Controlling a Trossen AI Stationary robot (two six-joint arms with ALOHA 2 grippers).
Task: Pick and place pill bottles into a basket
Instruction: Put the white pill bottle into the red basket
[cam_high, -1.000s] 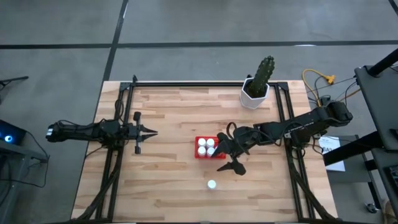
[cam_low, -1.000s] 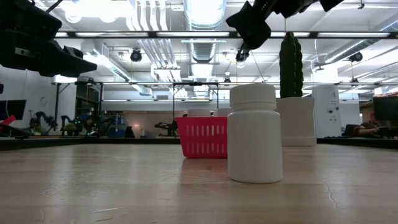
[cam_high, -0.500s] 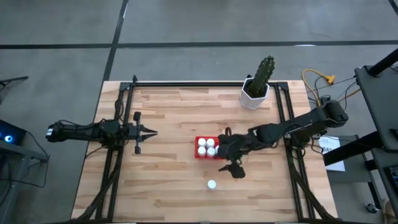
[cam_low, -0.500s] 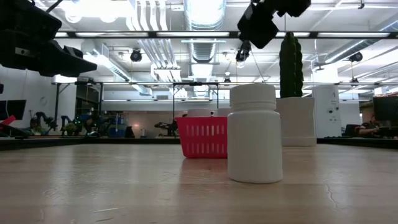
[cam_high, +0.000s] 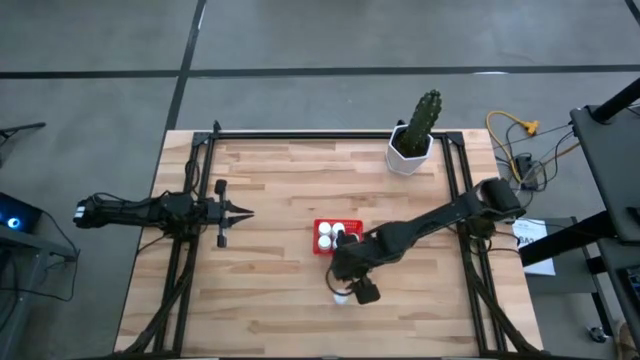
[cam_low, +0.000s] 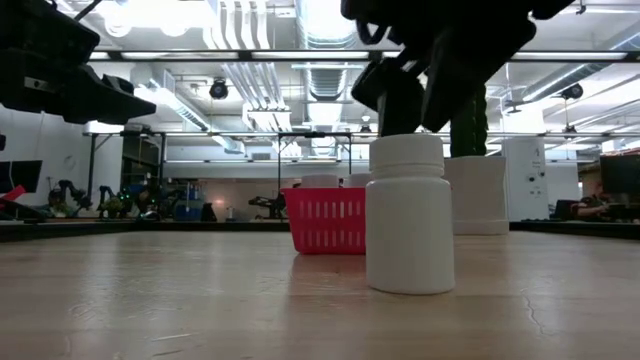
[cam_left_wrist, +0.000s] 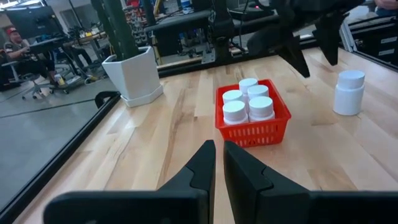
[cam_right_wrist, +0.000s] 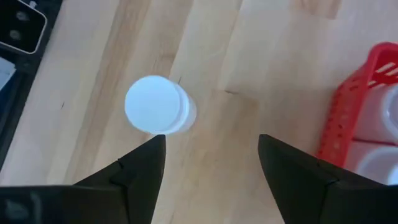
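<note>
Red slotted plastic forms the small rectangular basket that you see near the middle of the pale wooden-plank table; in the left wrist view it holds five small white round-capped pill bottles, standing upright and packed close together.

One more small white cylindrical pill bottle stands upright on the bare wood, outside the basket and on the side nearer the table's front edge. In the low view it stands in front of the basket; from above it is largely covered by the arm over it.

Your right gripper hangs above the wood between this lone bottle and the basket, pointing down at the table. Its two dark fingers are spread apart and grip nothing; in the right wrist view the bottle's round cap shows just beyond one fingertip, off to one side of the gap between them, with the basket's red wall at the other side.

Your left gripper waits over the left part of the table, well apart from the basket, aimed level toward it, its fingers pressed together on nothing.

A green cactus in a white pot stands at the far edge of the table, toward the right.
</note>
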